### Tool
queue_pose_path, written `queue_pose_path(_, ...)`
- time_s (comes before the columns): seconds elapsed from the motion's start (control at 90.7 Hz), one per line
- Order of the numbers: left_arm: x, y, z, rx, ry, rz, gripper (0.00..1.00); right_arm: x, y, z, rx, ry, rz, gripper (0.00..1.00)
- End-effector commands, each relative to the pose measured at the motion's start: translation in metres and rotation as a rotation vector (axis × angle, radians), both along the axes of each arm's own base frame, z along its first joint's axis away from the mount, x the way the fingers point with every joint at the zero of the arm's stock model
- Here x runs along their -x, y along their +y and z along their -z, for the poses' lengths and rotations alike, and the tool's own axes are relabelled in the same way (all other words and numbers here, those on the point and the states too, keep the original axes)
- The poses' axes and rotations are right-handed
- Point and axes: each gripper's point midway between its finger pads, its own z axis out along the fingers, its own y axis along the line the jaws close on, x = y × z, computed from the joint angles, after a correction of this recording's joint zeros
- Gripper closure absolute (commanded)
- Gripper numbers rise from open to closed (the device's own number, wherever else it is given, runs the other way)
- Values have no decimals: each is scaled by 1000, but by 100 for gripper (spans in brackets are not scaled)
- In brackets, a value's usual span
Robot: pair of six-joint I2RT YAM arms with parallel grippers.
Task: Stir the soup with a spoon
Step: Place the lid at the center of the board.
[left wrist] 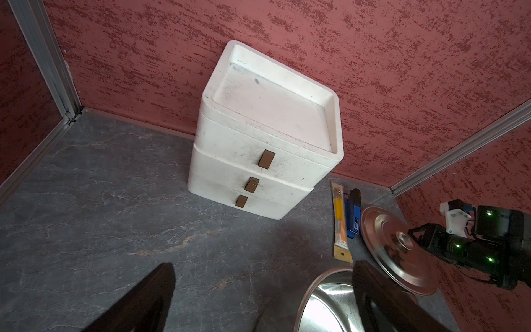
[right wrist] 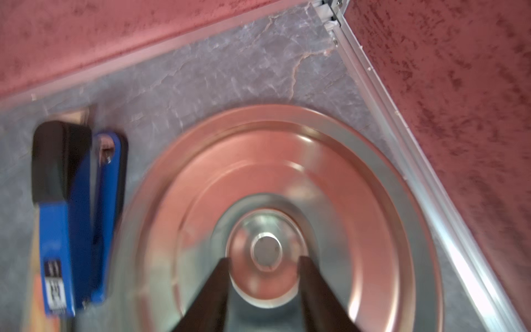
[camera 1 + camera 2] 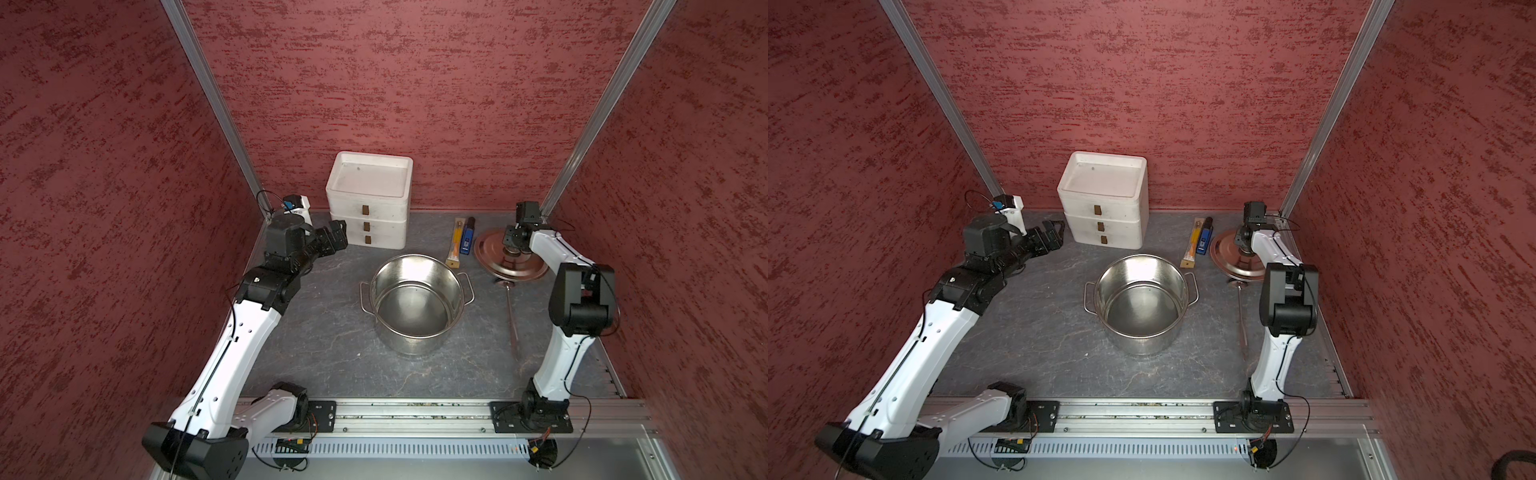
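Right wrist view only: right gripper (image 2: 264,260), jaws narrow, gripping the knob of the lid (image 2: 373,172), a finger on each side; blurred. Both top views hide that grip but alone show you the spoon (image 3: 511,320): lying on the counter (image 3: 332,353) between pot (image 3: 411,345) and right edge, long axis far-to-near, bowl toward the far edge at the lid's rim. Pot mid-counter, bare steel inside. Left gripper (image 3: 337,237), jaws wide, holding nothing, by the drawers (image 3: 368,232).

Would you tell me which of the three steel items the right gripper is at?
The round flat lid: the right gripper straddles its centre knob, whereas nothing grips the pot or the spoon.
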Motion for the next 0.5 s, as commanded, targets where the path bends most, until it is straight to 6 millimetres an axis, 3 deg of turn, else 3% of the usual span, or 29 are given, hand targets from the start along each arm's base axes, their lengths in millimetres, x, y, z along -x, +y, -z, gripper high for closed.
queue_pose_path(0.0, 2, 0, -1, 2, -12, -7, 0, -19, -13, -12, 17, -44, 52, 63)
queue_pose_path(0.143, 1, 0, -1, 1, -9, -9, 0, -24, -12, -13, 8, -33, 46, 64)
queue_pose_path(0.485, -2, 4, -7, -37, -35, -27, 0, 4, 0, -36, -24, -37, 3, 49)
